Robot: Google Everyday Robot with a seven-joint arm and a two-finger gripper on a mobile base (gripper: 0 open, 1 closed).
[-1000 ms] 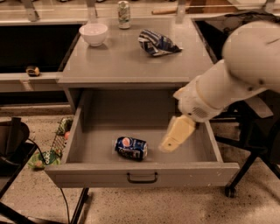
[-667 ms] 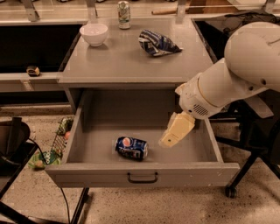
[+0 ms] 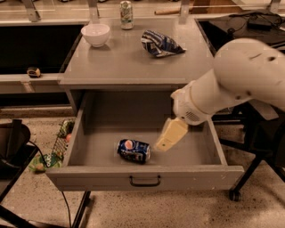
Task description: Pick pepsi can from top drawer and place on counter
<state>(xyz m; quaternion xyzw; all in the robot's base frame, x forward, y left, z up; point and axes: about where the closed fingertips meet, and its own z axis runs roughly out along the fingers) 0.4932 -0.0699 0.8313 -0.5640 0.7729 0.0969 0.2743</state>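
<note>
The pepsi can point(image 3: 133, 150) lies on its side on the floor of the open top drawer point(image 3: 100, 133), left of centre and near the front. My gripper point(image 3: 163, 142) hangs inside the drawer just to the right of the can, tilted down and to the left, close to the can but apart from it. My white arm point(image 3: 231, 84) reaches in from the right above the drawer. The counter point(image 3: 129, 60) is the grey top behind and above the drawer.
On the counter stand a white bowl point(image 3: 95, 33) at the back left, a green-and-silver can point(image 3: 126, 9) at the back, and a blue-and-white snack bag point(image 3: 160, 43) at the back right. A dark chair base point(image 3: 249, 173) is at the right. Clutter point(image 3: 55, 147) lies on the floor at the left.
My gripper has moved a little to the left, closer to the pepsi can. The can has not moved.
</note>
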